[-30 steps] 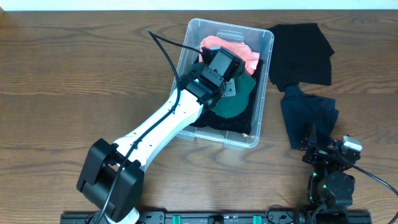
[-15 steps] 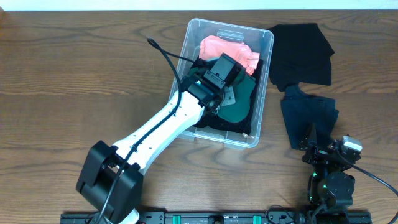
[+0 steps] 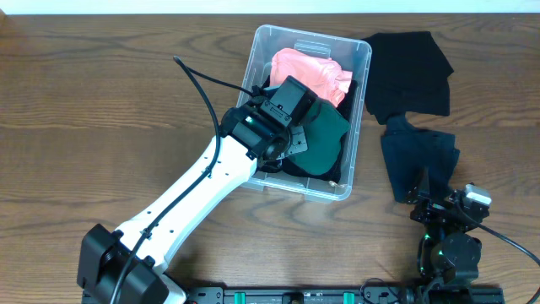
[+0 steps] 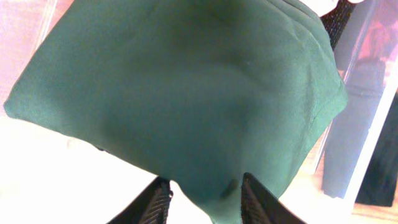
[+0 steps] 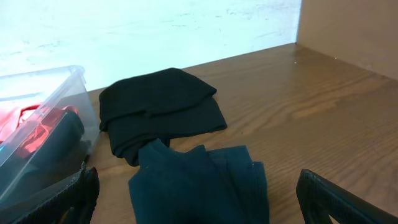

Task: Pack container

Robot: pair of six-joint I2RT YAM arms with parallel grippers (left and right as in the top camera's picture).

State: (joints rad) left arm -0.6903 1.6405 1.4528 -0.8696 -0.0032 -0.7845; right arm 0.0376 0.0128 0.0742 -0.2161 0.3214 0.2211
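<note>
The clear container [image 3: 360, 52] stands at the table's middle back, holding a pink cloth [image 3: 308, 72], a green cloth [image 3: 327, 135] and black fabric underneath. My left gripper [image 3: 294, 142] hovers over the container's near left part. In the left wrist view the green cloth [image 4: 186, 93] fills the frame, and its lower tip hangs between the parted fingers [image 4: 157, 204] of my left gripper [image 4: 206, 205], with a gap on the left side. My right gripper [image 5: 208, 202] is wide open over a dark blue cloth [image 5: 199, 183] and holds nothing.
A black cloth [image 3: 409, 72] lies on the table right of the container, with the dark blue cloth [image 3: 418, 156] in front of it. My right gripper [image 3: 440, 196] hovers over the dark blue cloth's front edge. Bare wood stretches to the left.
My left gripper's jaws have gone from shut to parted, loosening from the green cloth. The left arm has drawn back to the left and front, uncovering more of the pink cloth.
</note>
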